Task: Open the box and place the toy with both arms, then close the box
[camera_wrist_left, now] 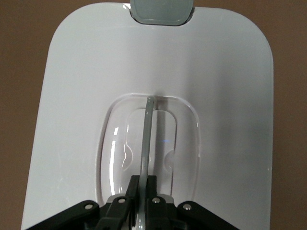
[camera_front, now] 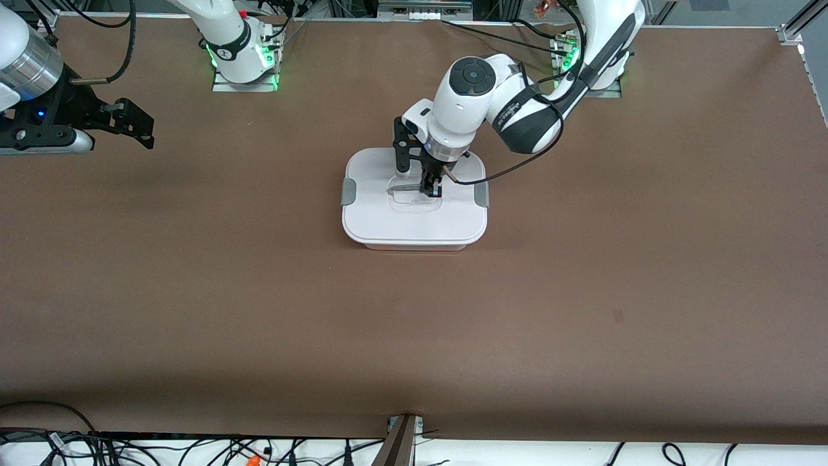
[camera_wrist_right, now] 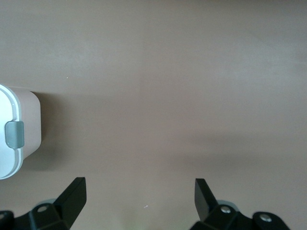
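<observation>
The box (camera_front: 414, 223) stands in the middle of the table with its flat white lid (camera_wrist_left: 225, 96) on it and a grey clip (camera_front: 348, 191) at each end. My left gripper (camera_front: 431, 189) is down on the lid's recess, shut on the thin grey handle (camera_wrist_left: 147, 129), which stands upright between its fingers (camera_wrist_left: 144, 179). My right gripper (camera_front: 139, 127) waits open in the air over the right arm's end of the table, with nothing between its fingers (camera_wrist_right: 140, 191). One end of the box (camera_wrist_right: 12, 139) shows in the right wrist view. The toy is out of view.
Bare brown tabletop (camera_front: 414, 336) surrounds the box. The arm bases (camera_front: 242, 71) stand along the robots' edge. Cables (camera_front: 194, 450) lie past the table edge nearest the front camera.
</observation>
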`<action>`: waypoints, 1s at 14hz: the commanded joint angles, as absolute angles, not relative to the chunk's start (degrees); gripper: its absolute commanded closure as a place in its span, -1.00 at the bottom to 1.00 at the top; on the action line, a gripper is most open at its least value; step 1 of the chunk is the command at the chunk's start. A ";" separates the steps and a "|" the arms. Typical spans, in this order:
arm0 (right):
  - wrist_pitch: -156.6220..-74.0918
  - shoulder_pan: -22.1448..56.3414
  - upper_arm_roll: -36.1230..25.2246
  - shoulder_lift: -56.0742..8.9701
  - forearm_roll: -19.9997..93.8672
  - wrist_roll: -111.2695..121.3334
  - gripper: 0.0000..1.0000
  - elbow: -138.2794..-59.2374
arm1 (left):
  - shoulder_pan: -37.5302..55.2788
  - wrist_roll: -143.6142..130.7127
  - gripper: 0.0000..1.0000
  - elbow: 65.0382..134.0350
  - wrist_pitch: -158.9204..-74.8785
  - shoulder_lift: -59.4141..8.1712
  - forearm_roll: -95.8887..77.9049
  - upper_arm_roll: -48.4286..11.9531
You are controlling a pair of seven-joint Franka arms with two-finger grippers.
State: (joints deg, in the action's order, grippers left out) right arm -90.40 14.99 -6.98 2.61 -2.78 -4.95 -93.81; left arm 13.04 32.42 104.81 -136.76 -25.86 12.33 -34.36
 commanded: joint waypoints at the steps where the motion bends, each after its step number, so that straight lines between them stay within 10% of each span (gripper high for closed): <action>1: -88.95 14.85 -6.59 2.20 -2.81 -5.54 -1.00 -92.37 | 13.10 30.68 -1.00 105.56 -137.37 -25.14 13.71 -33.92; 6: -89.03 14.85 -6.50 2.20 -2.73 -5.54 -1.00 -92.37 | 11.61 28.67 -1.00 105.03 -131.87 -20.75 12.48 -34.28; 14: -88.95 14.85 -6.50 2.20 -2.72 -5.45 -1.00 -92.37 | 0.11 18.28 -1.00 87.83 -91.03 -13.80 7.47 -33.84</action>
State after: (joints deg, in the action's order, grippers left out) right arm -90.38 15.02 -6.78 2.61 -2.78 -4.95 -93.76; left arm 4.68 18.68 93.95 -100.78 -13.63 8.62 -33.82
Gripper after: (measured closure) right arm 0.000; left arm 0.000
